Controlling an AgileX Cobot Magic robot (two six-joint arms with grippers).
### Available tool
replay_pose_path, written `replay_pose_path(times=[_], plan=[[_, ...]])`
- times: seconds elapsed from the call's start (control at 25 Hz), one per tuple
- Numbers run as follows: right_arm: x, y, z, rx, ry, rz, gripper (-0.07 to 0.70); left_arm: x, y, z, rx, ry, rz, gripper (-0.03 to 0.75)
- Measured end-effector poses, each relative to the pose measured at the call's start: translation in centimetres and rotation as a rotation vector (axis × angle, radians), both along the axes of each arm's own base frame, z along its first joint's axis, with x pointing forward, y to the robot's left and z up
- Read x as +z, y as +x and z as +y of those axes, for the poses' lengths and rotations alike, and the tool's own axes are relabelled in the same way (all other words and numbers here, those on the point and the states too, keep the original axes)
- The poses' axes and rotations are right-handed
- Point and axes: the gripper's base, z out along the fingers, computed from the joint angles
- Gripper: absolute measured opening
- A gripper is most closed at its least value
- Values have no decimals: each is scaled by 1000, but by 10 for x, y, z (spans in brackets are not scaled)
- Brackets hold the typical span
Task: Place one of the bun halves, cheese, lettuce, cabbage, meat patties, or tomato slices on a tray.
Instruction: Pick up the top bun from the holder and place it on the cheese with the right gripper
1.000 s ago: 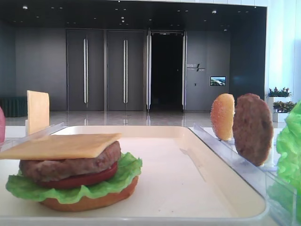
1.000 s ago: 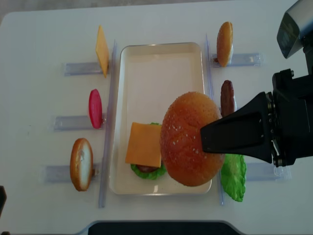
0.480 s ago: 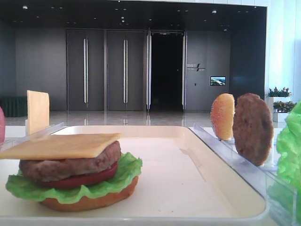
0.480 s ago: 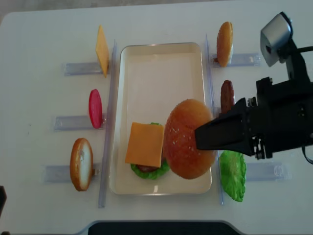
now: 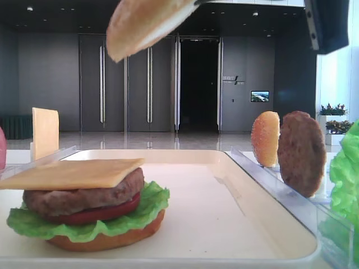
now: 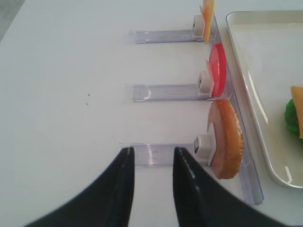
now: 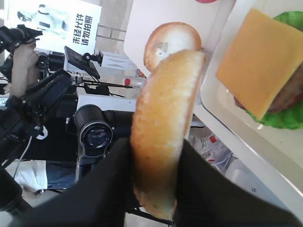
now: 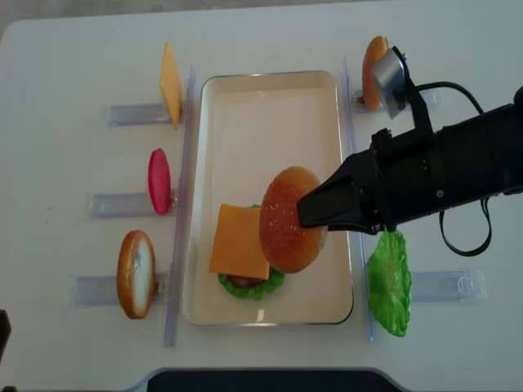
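Note:
My right gripper (image 8: 315,211) is shut on a sesame bun half (image 8: 288,219), pinched edge-on between the black fingers (image 7: 208,189) in the right wrist view. The bun half (image 5: 145,21) hangs tilted above the cream tray (image 8: 270,77), overlapping the right side of a stack. That stack has cheese (image 8: 239,241) on top, then a meat patty (image 5: 84,197), a tomato slice (image 5: 109,213), lettuce (image 5: 33,224) and a bun base (image 5: 106,238). My left gripper (image 6: 152,151) hovers over the white table, left of the tray, its jaws apart with nothing between them.
Clear racks flank the tray. On the left stand an upright cheese slice (image 8: 170,83), a tomato slice (image 8: 158,180) and a bun piece (image 8: 136,273). On the right are another bun (image 8: 375,61), a meat patty (image 5: 302,152) and a lettuce leaf (image 8: 389,282).
My right gripper has carried the bun half down and leftward over the tray, closer to the stack. The bun now shows at the top of the low view.

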Motion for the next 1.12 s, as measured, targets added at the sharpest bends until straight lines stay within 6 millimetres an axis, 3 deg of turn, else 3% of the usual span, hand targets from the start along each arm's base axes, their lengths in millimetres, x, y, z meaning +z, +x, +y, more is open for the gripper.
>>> replay_pose_path(times=[0.24, 0.76, 1.12], plan=[[-22, 11, 4, 6, -17, 32, 232, 0, 0, 0, 0, 0, 0, 219], [-29, 15, 7, -8, -10, 33, 233, 0, 0, 0, 0, 0, 0, 219], [-47, 11, 39, 15, 58, 73, 232, 0, 0, 0, 0, 0, 0, 219]])
